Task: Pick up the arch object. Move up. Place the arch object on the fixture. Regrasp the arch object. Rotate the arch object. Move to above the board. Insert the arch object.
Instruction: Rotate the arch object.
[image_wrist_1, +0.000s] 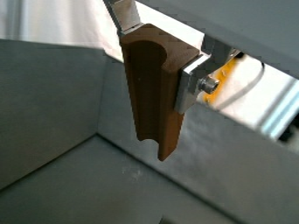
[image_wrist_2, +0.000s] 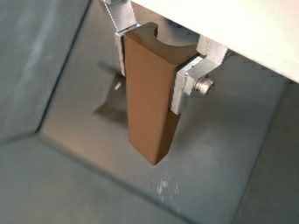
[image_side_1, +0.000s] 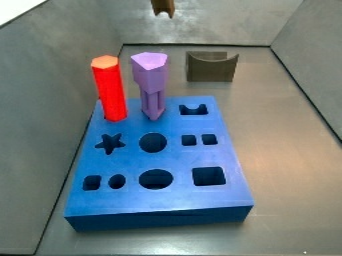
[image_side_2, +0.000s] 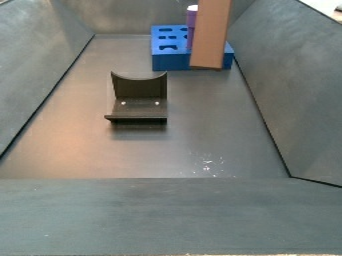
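**Ana:** Arch object hangs upright between the gripper's silver fingers, which pinch it near its top, well above the floor. In a side view only its lower end shows at the top edge; in a side view it hangs in front of the board.

**Ben:** What could go wrong?

**Ana:** The hold is high on a long column, so I'd judge it could swing or slip if the arm moves sharply. The fixture is small, with a shallow dip; a crooked descent could leave the column off the dip, rolling onto the floor.

**Ben:** And the pegs?

**Ana:** The red peg and purple peg stand on the board's far left, near the arch hole, so I'd expect a low approach could knock them.
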